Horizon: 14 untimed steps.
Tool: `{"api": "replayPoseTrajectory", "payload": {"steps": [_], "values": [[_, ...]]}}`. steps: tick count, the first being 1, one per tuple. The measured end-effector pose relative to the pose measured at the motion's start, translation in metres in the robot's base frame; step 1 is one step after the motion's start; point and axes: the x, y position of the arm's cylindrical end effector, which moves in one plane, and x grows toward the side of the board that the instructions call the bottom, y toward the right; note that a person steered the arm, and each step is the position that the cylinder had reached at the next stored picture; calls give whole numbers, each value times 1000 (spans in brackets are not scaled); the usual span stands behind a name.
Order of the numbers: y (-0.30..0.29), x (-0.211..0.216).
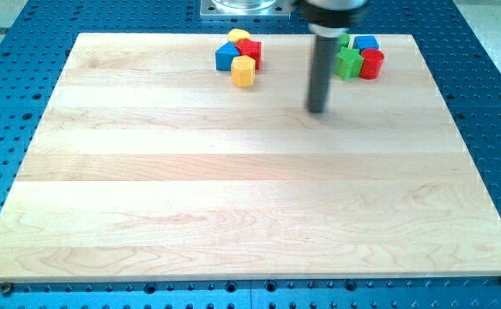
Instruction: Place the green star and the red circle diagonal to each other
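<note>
My tip (318, 110) is resting on the counter (233, 197), holding nothing; there is no claw. Up to the view's right, the green star (348, 63) is touching the red circle (371, 63). Both are looking light, rigid and slidable; push their sides.

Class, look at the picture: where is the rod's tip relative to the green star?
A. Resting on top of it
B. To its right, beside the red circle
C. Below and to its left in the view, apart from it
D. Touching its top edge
C: my tip ends on bare board, below and to the view's left of the green star, with a clear gap between them.
</note>
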Motion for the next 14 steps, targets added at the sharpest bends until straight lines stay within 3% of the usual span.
{"api": "replayPoseTrajectory", "payload": {"steps": [1,2,3,4,7,10,12,13,14], "values": [[95,-21],[134,-77],[92,-115],[18,-107],[-6,-28],[-38,-24],[-74,12],[-44,9],[27,-19]]}}
